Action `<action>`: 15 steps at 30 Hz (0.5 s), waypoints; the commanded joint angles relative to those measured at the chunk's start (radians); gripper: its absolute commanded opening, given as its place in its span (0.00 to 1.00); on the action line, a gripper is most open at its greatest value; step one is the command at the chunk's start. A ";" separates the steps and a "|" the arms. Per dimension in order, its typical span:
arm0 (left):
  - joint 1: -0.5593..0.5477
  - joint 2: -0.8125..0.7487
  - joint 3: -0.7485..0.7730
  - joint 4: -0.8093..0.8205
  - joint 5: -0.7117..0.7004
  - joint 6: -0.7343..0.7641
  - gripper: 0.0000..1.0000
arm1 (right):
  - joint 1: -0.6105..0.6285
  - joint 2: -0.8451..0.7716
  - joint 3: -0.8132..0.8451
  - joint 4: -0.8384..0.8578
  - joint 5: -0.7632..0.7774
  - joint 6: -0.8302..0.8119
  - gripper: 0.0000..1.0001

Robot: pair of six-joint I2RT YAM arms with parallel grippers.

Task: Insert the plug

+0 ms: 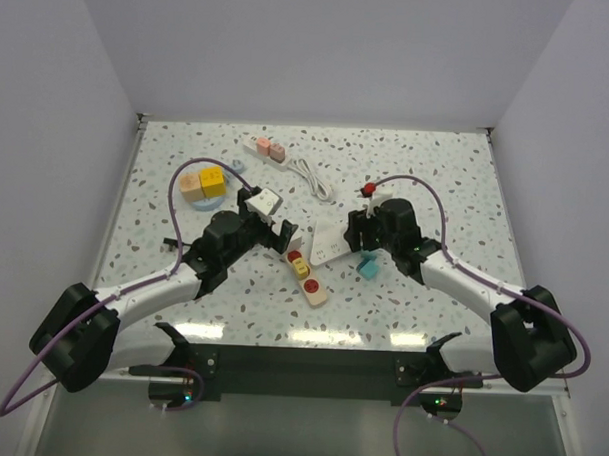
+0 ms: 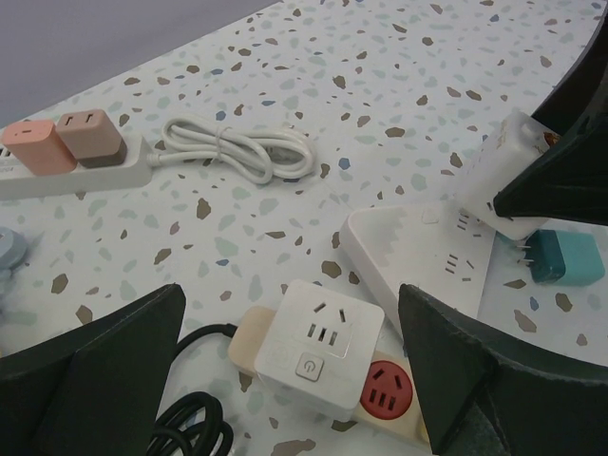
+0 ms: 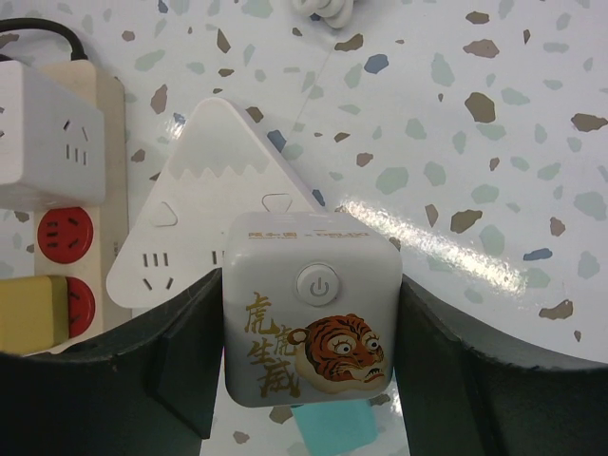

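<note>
My right gripper (image 3: 309,380) is shut on a white cube plug (image 3: 309,323) with a tiger picture and a power button. It holds the plug just above the near end of a white triangular socket block (image 3: 190,237). A teal plug (image 3: 332,427) lies below the cube. My left gripper (image 2: 304,380) stands open above a white cube adapter (image 2: 318,347). The adapter sits on a beige power strip (image 2: 249,337) beside a red socket (image 2: 388,389), and the fingers do not touch it. In the top view both grippers are over mid-table, left (image 1: 280,232) and right (image 1: 356,235).
The beige strip (image 1: 308,276) also carries a yellow plug (image 3: 28,313). A white strip with pink and brown cubes (image 2: 66,152) and a coiled white cable (image 2: 237,147) lie at the back. Yellow and pink cubes sit on a blue plate (image 1: 204,184) at back left.
</note>
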 commanded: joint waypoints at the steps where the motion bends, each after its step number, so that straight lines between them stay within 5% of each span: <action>1: 0.010 0.000 0.036 0.016 0.007 -0.015 1.00 | 0.008 0.010 0.051 0.056 0.010 -0.016 0.00; 15: 0.014 0.007 0.039 0.018 0.034 -0.015 1.00 | 0.023 0.004 0.067 -0.015 0.049 -0.019 0.00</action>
